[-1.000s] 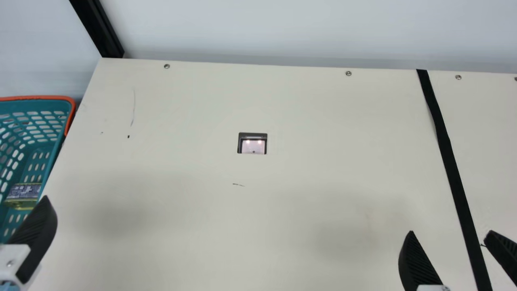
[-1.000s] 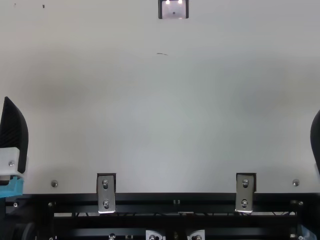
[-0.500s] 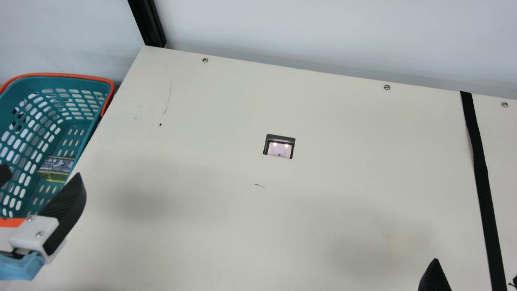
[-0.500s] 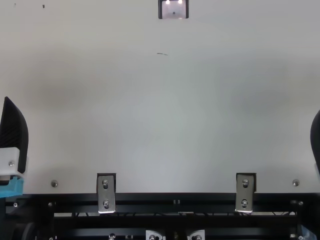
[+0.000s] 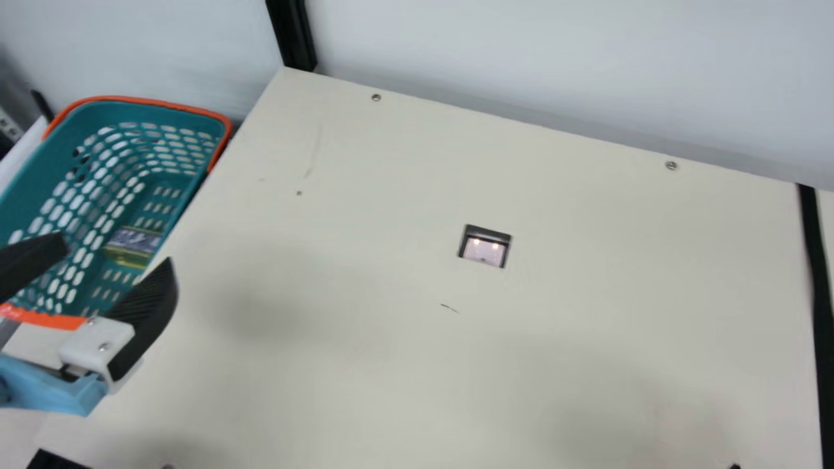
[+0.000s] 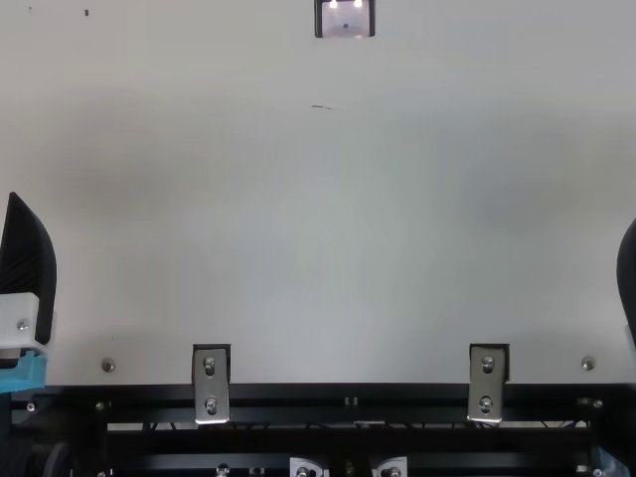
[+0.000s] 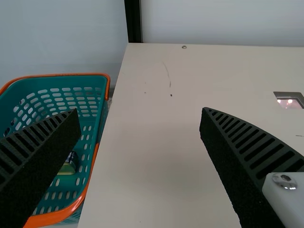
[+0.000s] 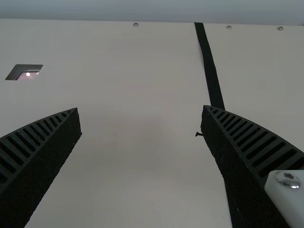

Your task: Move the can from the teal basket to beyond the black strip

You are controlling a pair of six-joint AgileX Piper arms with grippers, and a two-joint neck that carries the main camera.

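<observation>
Can (image 5: 135,241) in teal basket (image 5: 163,105), left of counter (image 5: 391,195). L gripper (image 7: 140,111) & R gripper (image 8: 141,109): fingers apart, nothing held. Can prob. stiff, lightish, smooth → may slip; grip midbody, sides, w/ mod. squeeze; thin wall might dent.

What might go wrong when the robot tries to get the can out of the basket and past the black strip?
The can sits low in the basket, close to one side, so the left end effector might bump the basket reaching in. The black strip is far across the table, so the can might get dropped on the way, or put down too soon.
</observation>
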